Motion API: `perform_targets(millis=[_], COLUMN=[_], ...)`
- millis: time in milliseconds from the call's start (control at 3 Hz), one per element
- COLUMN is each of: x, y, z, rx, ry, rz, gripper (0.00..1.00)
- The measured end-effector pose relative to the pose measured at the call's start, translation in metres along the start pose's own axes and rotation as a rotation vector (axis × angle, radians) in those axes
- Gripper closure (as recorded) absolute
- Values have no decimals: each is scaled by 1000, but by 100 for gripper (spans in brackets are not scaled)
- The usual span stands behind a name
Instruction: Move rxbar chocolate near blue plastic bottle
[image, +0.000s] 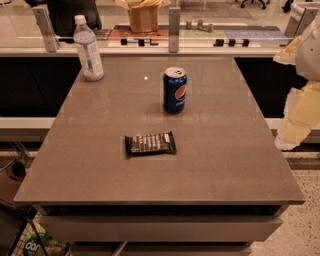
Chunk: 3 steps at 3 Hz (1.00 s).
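Observation:
The rxbar chocolate, a flat dark bar with pale lettering blocks, lies flat near the middle of the grey table. The blue plastic bottle, clear with a white cap and pale label, stands upright at the table's far left corner. My gripper hangs at the right edge of the view, off the table's right side, well apart from the bar and far from the bottle. It holds nothing that I can see.
A dark blue Pepsi can stands upright behind the bar, right of centre. A glass partition with metal posts runs along the far edge. A bag sits on the floor at the lower left.

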<state>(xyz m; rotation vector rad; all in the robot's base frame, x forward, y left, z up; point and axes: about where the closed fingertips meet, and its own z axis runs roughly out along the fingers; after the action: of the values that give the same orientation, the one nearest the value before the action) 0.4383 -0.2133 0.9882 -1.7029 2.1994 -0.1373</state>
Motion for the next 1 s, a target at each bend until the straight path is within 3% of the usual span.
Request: perform_targets(millis=[333, 667, 1000], x=[-1, -12, -43], y=[0, -7, -19], z=[-1, 10, 42], rx=[2, -19, -65], ry=[-3, -100, -298], rz=[-1, -14, -44], gripper=[0, 0, 0])
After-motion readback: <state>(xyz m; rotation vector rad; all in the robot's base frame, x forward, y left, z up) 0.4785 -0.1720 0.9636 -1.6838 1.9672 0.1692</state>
